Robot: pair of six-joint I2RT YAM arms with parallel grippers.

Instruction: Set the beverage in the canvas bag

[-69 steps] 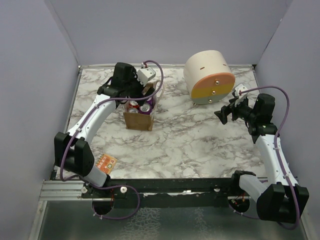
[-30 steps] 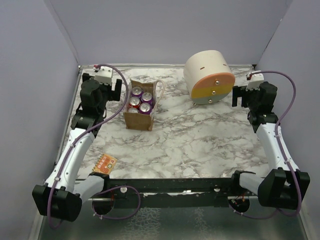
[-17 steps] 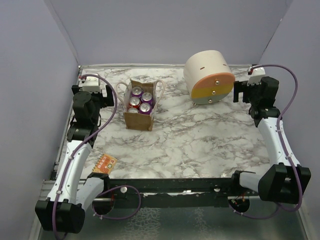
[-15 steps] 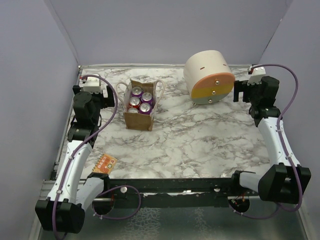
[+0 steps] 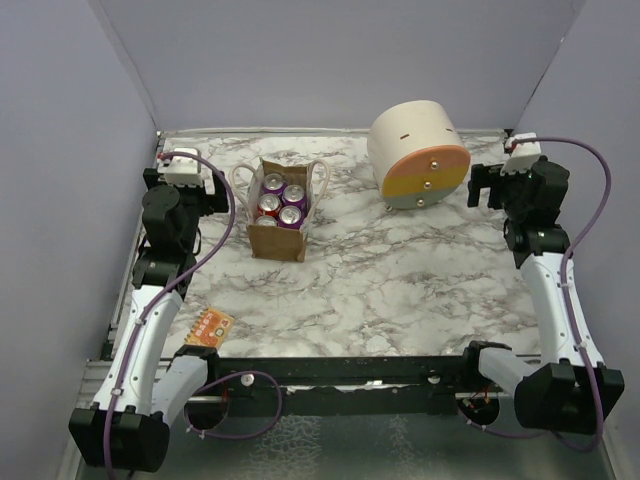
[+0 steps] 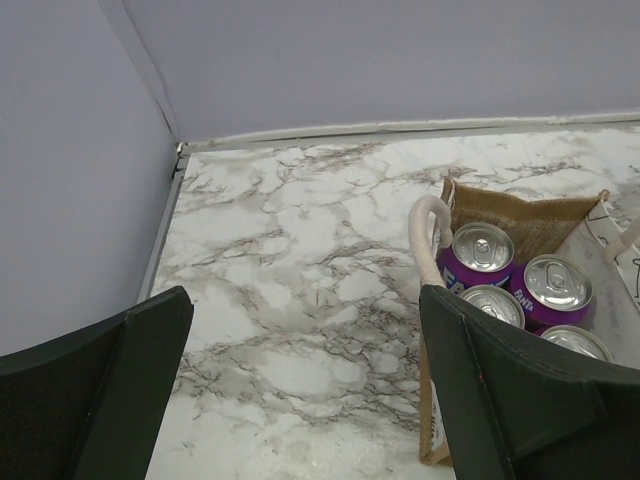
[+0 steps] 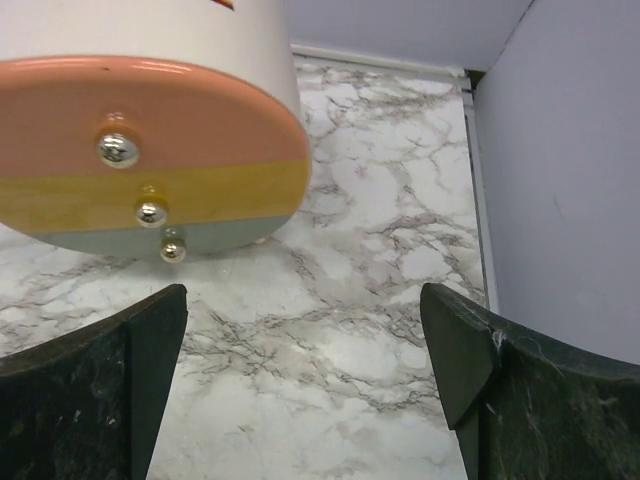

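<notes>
Five cans (image 5: 290,214) stand upright in the bag (image 5: 276,240), far left on the table (image 5: 400,270).
In the left wrist view, the left gripper (image 6: 300,400) gapes wide and empty near the bag. Its right finger hides the bag's near side and part of the cans. The right gripper (image 7: 310,390), equally wide and empty, hangs near the cream drum (image 5: 415,140), whose top is cropped in the right wrist view.

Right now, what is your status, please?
Left gripper open, empty. Right gripper open, empty. Five cans upright inside canvas bag. Cylinder lies apart from bag.
</notes>
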